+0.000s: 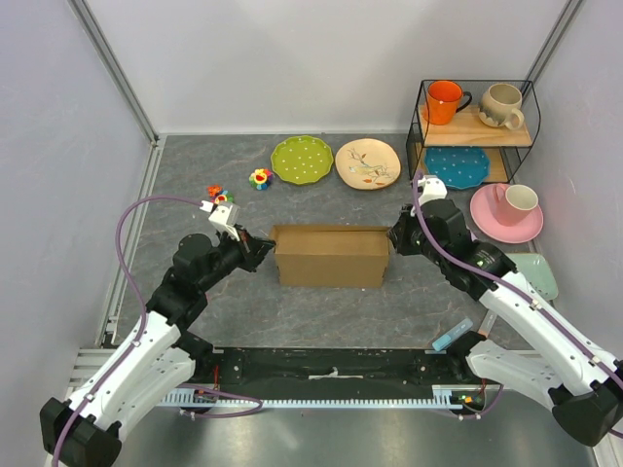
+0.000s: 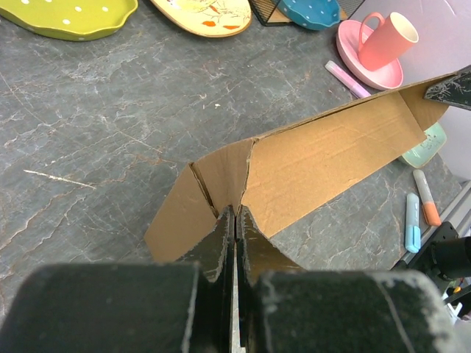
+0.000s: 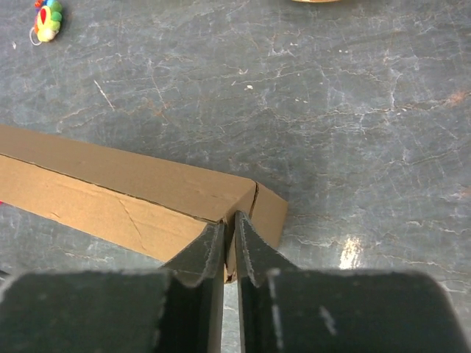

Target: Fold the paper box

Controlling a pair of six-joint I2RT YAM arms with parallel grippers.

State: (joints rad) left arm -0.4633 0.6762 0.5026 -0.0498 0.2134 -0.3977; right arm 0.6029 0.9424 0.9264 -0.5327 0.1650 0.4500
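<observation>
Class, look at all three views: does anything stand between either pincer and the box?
Nothing visible does. The left pincer and the right pincer are each shut on an end of the box.

The surface (image 1: 321, 204) carries one box (image 1: 331, 258) and one rack (image 1: 474, 126). There are five plates: a green plate (image 1: 302, 159), cream plate (image 1: 367, 162), blue plate (image 1: 458, 167), pink plate (image 1: 506, 234) and mint plate (image 1: 540, 274). There are three mugs: an orange mug (image 1: 445, 100), beige mug (image 1: 502, 105) and pink mug (image 1: 514, 202). There are three markers: a pink marker (image 2: 347, 78), blue marker (image 2: 412, 222) and orange-tipped marker (image 2: 423, 187). There are two toys, a flower toy (image 1: 260, 178) and the other toy (image 1: 216, 193), and two tools, the left tool (image 1: 265, 251) and right tool (image 1: 394, 238).
</observation>
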